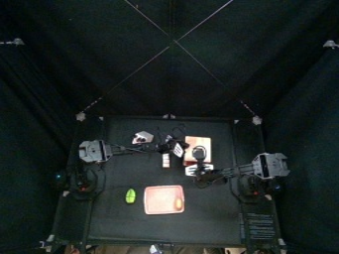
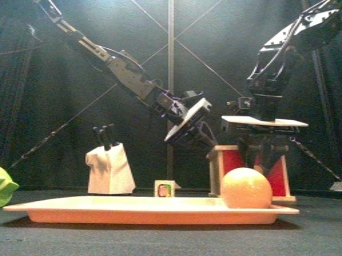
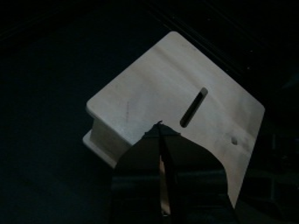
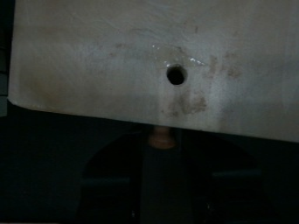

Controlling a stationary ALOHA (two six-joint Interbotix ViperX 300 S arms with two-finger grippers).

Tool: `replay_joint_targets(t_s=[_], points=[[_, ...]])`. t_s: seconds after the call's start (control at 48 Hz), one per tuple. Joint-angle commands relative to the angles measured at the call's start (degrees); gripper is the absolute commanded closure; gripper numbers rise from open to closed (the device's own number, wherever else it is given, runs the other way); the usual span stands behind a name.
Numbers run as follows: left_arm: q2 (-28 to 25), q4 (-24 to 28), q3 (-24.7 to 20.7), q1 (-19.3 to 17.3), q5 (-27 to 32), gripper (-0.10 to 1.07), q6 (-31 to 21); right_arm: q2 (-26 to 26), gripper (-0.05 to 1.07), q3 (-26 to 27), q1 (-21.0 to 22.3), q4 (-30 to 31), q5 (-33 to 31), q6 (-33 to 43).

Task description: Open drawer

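Black curtains ringing small black table (image 1: 106,179); pink tray (image 2: 80,208) along near edge; drawer (image 2: 227,170) behind it, right of centre. Right gripper (image 2: 254,103) poised low at drawer's near side, jaws parted. Left gripper (image 2: 187,122) angled in close at drawer's left, jaw state unreadable.

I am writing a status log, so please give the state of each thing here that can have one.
drawer: upright on the table; pulled out or not, cannot tell.
pink tray: flat on the table, holding the egg-shaped thing.
egg-shaped thing: standing on the tray.
right gripper: jaws apart, at the drawer.
left gripper: in the air beside the drawer.
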State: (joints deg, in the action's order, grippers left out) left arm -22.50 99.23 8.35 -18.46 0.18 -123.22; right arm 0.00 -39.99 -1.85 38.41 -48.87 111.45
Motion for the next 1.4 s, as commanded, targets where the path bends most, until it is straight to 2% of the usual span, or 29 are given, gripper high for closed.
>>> replay_joint_targets(t_s=[0.0,0.479,1.375], points=[[0.4,-0.1,-0.4,-0.2,-0.1,0.68,0.2,-2.1,0.63,-0.3,-0.8,-1.0,0.4,-0.1],[0.1,-0.8,-0.3,-0.2,-0.1,0.68,0.2,-3.4,0.63,-2.0,-3.7,-1.9,5.4,0.0],[0.2,-0.8,0.4,-0.3,-0.1,0.68,0.2,-2.1,0.63,-1.2,-12.2,-5.4,5.6,1.1]])
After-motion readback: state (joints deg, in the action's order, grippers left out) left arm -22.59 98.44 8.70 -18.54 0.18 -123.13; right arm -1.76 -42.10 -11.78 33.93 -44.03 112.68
